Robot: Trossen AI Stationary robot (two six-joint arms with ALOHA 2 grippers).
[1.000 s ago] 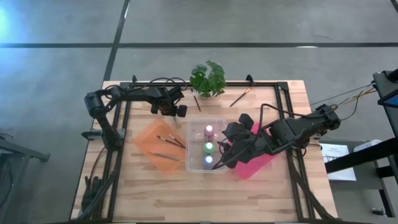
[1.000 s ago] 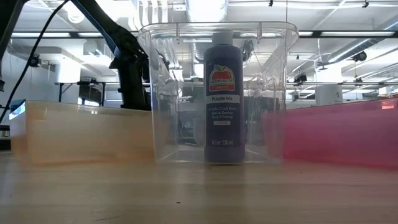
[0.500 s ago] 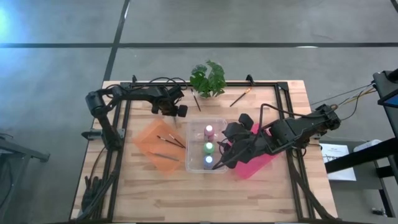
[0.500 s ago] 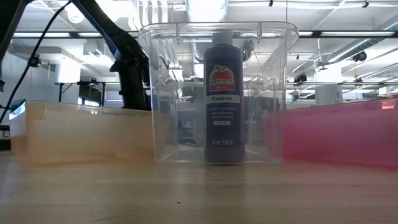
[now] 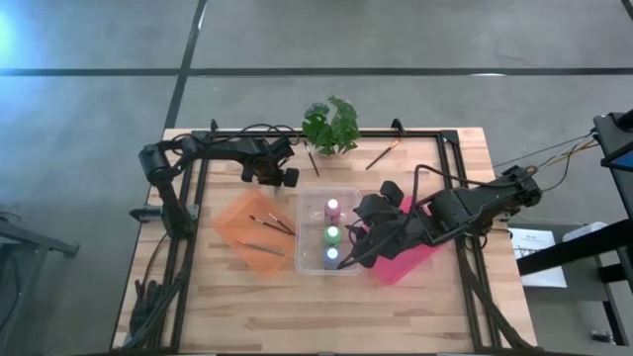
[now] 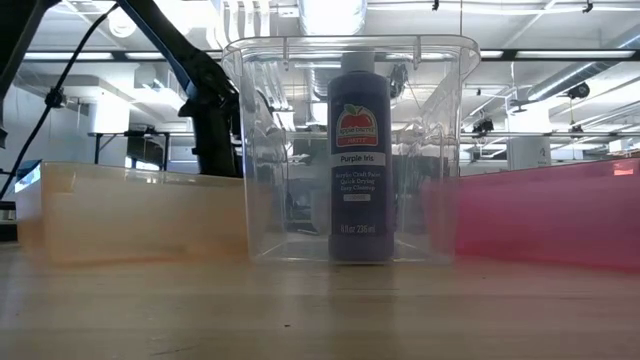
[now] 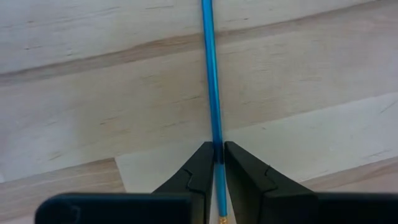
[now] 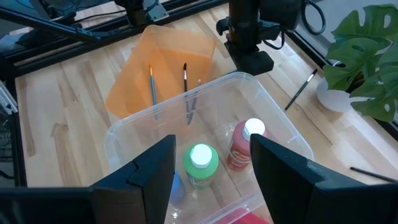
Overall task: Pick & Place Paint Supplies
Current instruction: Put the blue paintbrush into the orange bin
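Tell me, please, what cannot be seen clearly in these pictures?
- Low view: purple bottle hides the bottles behind it.
- Left wrist view: left gripper covers the blue brush's end.
- Right wrist view: right gripper hides the third bottle.
- High view: brushes on the orange tray too small to see in detail.

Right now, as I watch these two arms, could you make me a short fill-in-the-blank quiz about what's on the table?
1. The left gripper is shut on a thin ____ paintbrush.
2. The clear bin holds ____ paint bottles.
3. The right gripper hovers ____ over that bin.
4. Three brushes lie on the ____ mat.

Missing words: blue; three; open; orange
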